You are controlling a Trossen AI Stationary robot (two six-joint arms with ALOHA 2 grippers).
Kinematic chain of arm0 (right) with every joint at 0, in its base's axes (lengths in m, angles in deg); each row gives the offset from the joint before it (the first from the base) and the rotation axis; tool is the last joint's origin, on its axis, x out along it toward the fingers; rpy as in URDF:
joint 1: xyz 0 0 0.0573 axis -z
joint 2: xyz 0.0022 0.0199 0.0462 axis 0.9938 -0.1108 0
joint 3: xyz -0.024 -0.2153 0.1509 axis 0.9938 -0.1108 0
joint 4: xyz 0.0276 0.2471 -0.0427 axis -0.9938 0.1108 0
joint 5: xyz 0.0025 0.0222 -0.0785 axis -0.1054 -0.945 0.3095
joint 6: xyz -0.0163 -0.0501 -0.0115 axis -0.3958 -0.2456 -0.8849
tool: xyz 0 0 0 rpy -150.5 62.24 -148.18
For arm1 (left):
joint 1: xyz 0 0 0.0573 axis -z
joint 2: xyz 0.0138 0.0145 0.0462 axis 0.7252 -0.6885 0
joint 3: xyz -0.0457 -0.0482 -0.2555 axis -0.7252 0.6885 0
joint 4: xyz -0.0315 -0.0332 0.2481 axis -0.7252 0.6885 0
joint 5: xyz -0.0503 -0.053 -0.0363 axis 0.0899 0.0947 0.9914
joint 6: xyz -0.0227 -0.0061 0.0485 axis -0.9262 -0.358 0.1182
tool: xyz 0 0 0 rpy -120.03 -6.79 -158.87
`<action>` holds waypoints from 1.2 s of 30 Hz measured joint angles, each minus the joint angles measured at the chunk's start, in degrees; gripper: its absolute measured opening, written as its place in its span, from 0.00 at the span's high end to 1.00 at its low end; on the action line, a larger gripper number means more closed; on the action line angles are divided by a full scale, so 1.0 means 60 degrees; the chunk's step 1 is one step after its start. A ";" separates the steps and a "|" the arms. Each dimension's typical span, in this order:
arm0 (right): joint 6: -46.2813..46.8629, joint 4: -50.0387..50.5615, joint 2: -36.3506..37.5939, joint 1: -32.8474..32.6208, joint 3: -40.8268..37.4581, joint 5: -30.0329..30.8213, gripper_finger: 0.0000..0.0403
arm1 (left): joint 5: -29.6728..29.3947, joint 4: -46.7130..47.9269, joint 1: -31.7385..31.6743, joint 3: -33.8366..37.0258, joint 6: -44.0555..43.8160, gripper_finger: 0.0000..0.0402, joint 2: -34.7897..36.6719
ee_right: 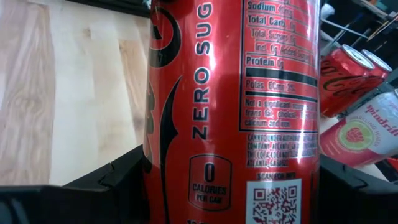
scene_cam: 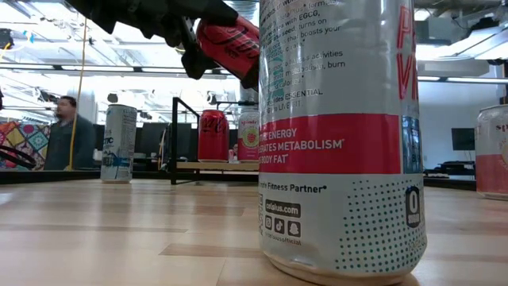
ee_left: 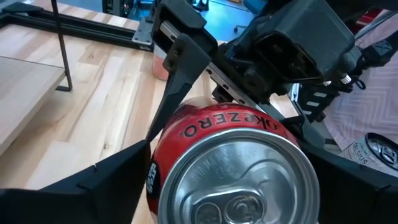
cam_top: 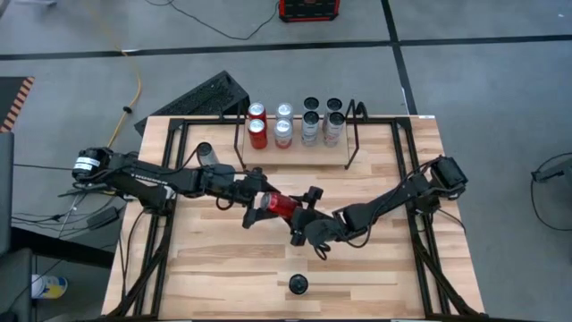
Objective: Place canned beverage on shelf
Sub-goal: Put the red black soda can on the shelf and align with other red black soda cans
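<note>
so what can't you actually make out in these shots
- Red can, high view: both grippers crowd it, so which one grips is unclear.
- Left gripper: fingers too small there, open or shut unknown.
- Right gripper: same.
- Shelf, low view: the big near can hides its right part.
- Person, low view: blurred.

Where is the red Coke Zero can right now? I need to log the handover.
In the high view the red Coke Zero can is mid-table, in front of the shelf, between the left gripper and right gripper.
</note>
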State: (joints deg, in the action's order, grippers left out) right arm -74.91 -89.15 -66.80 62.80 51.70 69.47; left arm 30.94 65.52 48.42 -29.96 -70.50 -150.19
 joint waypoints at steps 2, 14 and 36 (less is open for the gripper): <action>0.0000 0.0011 0.0000 0.0000 0.0000 0.0001 0.18 | 0.0005 0.0044 0.0000 0.0000 0.0003 0.16 0.0000; -0.0007 0.0200 0.0043 -0.0011 0.0011 -0.0029 0.05 | 0.0212 0.0301 -0.0082 -0.0010 -0.0048 0.29 -0.0002; 0.4259 0.6521 0.3308 -0.0361 -0.0408 0.0477 0.06 | -0.1523 1.0745 -0.3158 -0.6414 0.3221 0.29 -0.1130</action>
State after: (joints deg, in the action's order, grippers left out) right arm -49.36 -50.03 -46.95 60.63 49.25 72.33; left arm 21.80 129.99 29.47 -68.44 -51.17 -156.97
